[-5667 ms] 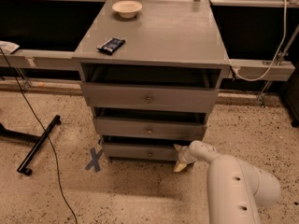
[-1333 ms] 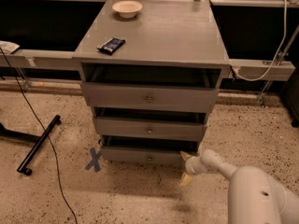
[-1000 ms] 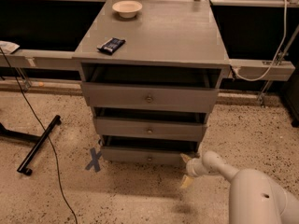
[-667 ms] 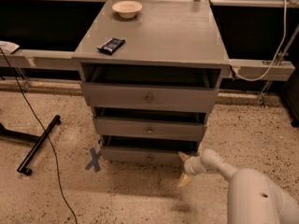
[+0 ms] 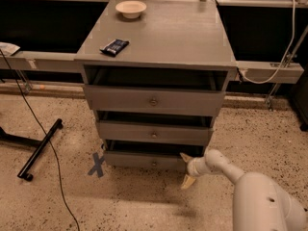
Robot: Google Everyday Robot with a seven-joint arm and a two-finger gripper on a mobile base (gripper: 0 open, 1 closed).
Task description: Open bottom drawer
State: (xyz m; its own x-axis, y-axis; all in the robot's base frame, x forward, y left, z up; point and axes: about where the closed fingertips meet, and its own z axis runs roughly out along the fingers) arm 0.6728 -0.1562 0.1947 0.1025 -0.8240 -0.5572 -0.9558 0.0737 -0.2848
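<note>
Starting at the fingers (image 5: 186,157), you see them spread wide and holding nothing. The upper one lies at the right end of the bottom drawer (image 5: 139,160), touching it or just beside it; I cannot tell which. The gripper (image 5: 184,171) hangs low near the floor, well right of the knob (image 5: 154,163), probably to hook the panel's edge. That drawer, lowest in the cabinet (image 5: 159,37), looks slightly out.
</note>
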